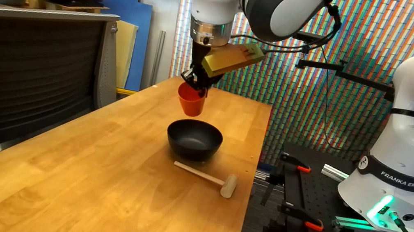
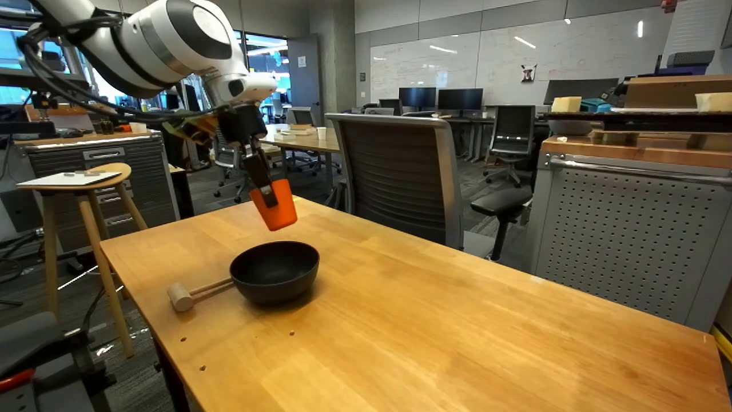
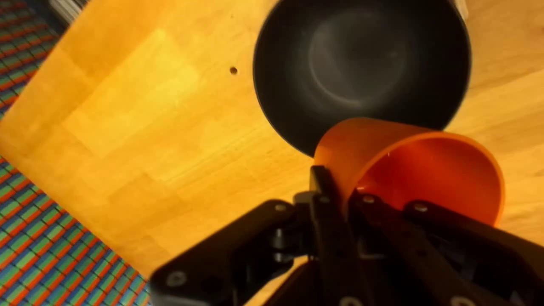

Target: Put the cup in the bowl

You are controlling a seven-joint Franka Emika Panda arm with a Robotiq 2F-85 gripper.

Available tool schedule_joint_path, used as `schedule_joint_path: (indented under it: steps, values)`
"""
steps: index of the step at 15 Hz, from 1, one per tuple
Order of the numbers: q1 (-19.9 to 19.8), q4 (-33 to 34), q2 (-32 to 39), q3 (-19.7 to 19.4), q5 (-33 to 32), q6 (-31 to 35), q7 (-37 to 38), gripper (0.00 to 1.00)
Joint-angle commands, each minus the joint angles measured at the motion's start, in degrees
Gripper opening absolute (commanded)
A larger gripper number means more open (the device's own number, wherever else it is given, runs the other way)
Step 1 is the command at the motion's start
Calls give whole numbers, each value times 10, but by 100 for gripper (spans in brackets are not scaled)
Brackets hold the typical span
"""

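Observation:
The orange-red cup (image 1: 191, 104) hangs in the air, tilted, in both exterior views (image 2: 279, 207). My gripper (image 1: 203, 89) is shut on the cup's wall, with one finger inside the cup and one outside, as the wrist view (image 3: 343, 193) shows. The black bowl (image 1: 193, 142) stands upright on the wooden table, with nothing seen inside it. In the exterior views the cup is above the bowl (image 2: 274, 283) and toward its far side, apart from it. In the wrist view the cup (image 3: 437, 178) overlaps the near rim of the bowl (image 3: 361, 63).
A wooden mallet (image 1: 228, 186) lies beside the bowl on the table (image 1: 105, 183), its handle close to the bowl; it also shows in an exterior view (image 2: 182, 297). An office chair (image 2: 394, 177) stands at the table's long edge. My own base (image 1: 388, 203) stands across a gap.

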Motion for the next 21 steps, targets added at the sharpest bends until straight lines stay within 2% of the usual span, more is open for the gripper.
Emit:
schedule_joint_path:
  steps: [1, 4, 8, 9, 10, 11, 13, 15, 19, 21]
  values:
    - [-39, -41, 7, 5, 87, 56, 2, 4]
    - [-56, -63, 38, 9, 197, 158, -66, 5]
    - [-67, -66, 70, 33, 371, 254, -214, 7]
    - [-71, -65, 74, 42, 416, 261, -253, 32]
    - [-71, -63, 77, 45, 441, 259, -281, 32]
    - [-71, -64, 77, 46, 461, 255, -302, 36]
    - [-65, -68, 71, 42, 473, 244, -327, 52]
    - [-52, -75, 51, 39, 458, 232, -328, 68]
    - [-25, -81, -21, 82, 468, 198, -383, 99]
    - [-11, -70, -66, 99, 462, 158, -402, 100]
